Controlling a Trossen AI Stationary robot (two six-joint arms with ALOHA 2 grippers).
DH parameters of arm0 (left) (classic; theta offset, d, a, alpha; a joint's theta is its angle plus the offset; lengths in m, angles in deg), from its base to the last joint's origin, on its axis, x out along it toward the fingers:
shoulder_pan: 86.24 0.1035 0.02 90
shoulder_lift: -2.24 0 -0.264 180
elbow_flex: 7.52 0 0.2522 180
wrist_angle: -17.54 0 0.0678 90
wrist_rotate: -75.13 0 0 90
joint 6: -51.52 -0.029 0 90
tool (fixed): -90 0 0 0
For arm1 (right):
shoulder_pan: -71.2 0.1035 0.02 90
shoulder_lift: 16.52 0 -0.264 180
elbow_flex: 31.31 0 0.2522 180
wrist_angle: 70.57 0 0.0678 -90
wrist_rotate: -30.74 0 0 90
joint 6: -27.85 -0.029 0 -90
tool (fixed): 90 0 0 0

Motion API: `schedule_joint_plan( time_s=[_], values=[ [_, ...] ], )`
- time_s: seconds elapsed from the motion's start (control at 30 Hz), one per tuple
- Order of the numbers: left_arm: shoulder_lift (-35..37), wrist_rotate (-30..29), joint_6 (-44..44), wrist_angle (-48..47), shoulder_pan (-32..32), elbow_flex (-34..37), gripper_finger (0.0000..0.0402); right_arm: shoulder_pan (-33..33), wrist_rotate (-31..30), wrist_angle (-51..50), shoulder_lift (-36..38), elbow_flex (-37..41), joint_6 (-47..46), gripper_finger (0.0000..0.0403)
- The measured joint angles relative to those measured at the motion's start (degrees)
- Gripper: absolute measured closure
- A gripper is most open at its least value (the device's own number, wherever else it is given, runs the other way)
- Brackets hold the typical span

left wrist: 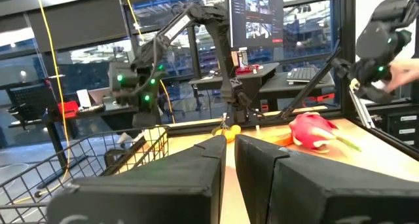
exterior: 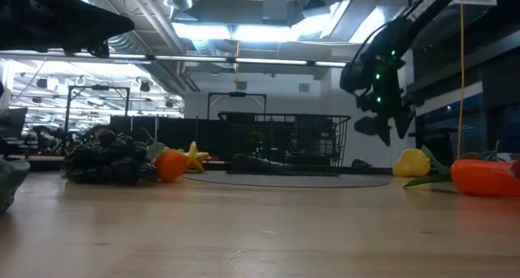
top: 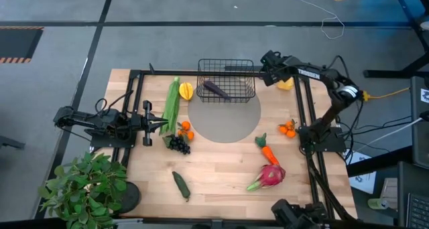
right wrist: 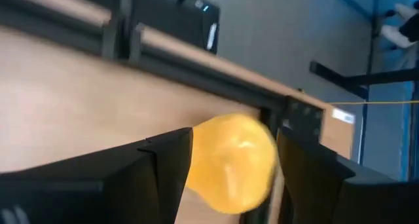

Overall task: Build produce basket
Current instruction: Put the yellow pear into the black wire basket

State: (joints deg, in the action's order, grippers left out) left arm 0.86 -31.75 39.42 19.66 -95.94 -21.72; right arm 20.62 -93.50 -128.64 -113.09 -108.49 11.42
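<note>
The right gripper (right wrist: 232, 168) has its fingers part open above a yellow fruit (right wrist: 232, 162) beside the basket (top: 226, 81). The left gripper (top: 159, 124), fingers closed and empty, waits beside the corn (top: 172, 106).

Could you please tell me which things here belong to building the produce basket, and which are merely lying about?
Job: black wire-mesh basket; purple eggplant in it; long green corn; pink dragon fruit; orange carrot; dark grapes.
Lying about: leafy green potted plant.

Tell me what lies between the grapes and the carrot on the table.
In the high view, between the grapes and the carrot there is only bare table and the lower edge of the grey round mat; no produce.
</note>
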Motion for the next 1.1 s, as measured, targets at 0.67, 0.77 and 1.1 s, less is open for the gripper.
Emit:
schedule_joint_plan(
  time_s=[0.67,0.77,1.1],
  values=[
    [0.0,0.0,0.0,0.0,0.0,0.0,0.0379,-1.4,8.9,-14.1,-5.8,0.0,-4.3,0.0192],
    [0.0,0.0,0.0,0.0,0.0,0.0,0.0379,-1.3,9.0,-14.1,-5.8,0.0,-3.2,0.0192],
    [0.0,0.0,-0.1,0.0,0.0,0.0,0.0379,-1.3,16.9,-14.8,-5.8,0.0,11.4,0.0192]
  ],
)
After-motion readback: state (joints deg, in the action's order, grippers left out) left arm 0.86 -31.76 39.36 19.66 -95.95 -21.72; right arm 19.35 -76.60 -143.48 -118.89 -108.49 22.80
